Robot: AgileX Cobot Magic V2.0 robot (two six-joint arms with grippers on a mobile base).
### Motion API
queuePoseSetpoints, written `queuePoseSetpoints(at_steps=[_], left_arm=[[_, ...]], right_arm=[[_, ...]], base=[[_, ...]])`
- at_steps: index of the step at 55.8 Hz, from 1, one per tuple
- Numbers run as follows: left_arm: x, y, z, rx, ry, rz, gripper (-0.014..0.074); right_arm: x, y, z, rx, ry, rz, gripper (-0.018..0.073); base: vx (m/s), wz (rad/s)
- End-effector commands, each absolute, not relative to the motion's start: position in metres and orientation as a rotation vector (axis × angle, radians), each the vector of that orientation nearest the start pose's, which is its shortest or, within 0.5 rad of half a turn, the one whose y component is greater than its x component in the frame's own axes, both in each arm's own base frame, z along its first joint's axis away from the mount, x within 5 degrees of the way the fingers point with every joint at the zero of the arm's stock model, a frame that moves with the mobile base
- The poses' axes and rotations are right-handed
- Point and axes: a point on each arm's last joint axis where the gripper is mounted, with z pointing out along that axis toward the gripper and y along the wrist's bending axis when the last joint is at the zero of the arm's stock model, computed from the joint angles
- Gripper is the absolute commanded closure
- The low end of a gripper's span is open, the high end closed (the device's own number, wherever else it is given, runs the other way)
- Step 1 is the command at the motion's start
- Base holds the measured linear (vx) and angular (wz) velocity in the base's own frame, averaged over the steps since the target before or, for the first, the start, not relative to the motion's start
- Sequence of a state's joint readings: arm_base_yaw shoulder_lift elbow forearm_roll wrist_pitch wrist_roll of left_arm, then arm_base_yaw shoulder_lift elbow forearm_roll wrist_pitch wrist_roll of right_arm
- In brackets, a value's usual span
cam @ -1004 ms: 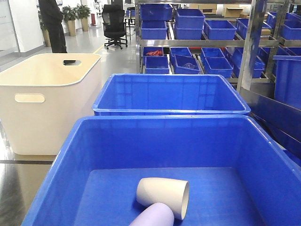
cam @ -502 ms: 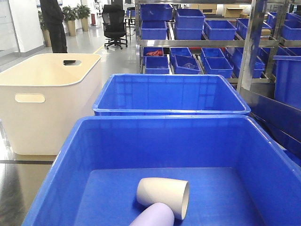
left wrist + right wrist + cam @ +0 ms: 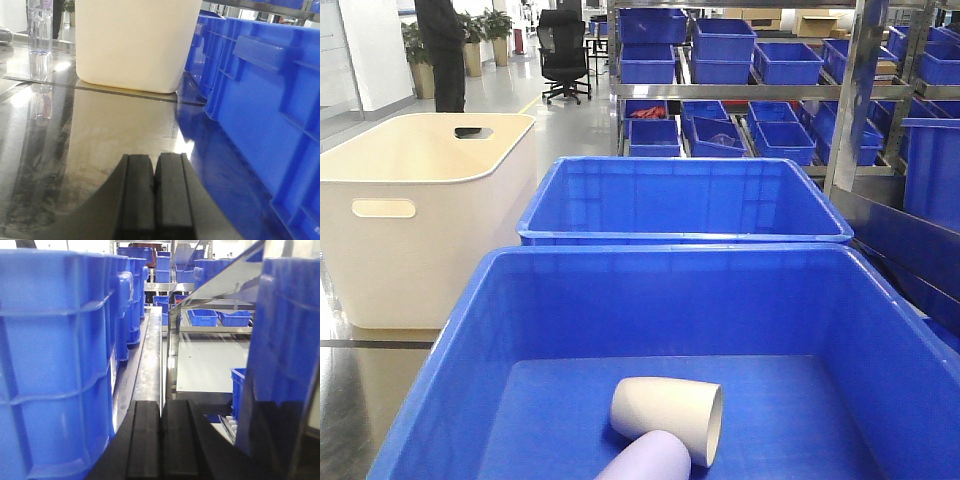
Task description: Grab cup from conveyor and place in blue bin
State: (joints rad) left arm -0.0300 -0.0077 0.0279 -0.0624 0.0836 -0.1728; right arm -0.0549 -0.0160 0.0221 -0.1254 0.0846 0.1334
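Two cups [image 3: 665, 425] in blue bin [image 3: 440, 380], cream tub [image 3: 420, 210] beside, second crate [image 3: 685, 200] behind

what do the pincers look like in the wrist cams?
Both look alike. The left pincer shows two flat, matte black rectangular fingers rising from the bottom edge, sides flaring outward lower down. The right pincer has the same black, blocky fingers. No cables, markings or arm links visible in any view.

Lilac cup [image 3: 645, 458] cut off at btm edge
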Motion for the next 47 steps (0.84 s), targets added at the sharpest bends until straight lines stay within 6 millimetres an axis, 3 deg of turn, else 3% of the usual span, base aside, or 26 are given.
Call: queuePoseSetpoints(at_steps=[1,47], left_arm=[[0.0559,-0.0015,0.2012,-0.161,1.493,-0.215,0.0603],[0.0559,-0.0015,0.2012,-0.161,1.493,-0.215,0.0603]], right_arm=[[0.0567,-0.0046,0.1928,0.027,1.566,-0.091,0.0568],[0.0567,-0.0046,0.1925,0.027,1.568,-0.091,0.0568]], base=[[0.0,0.0],[0.0,0.0]])
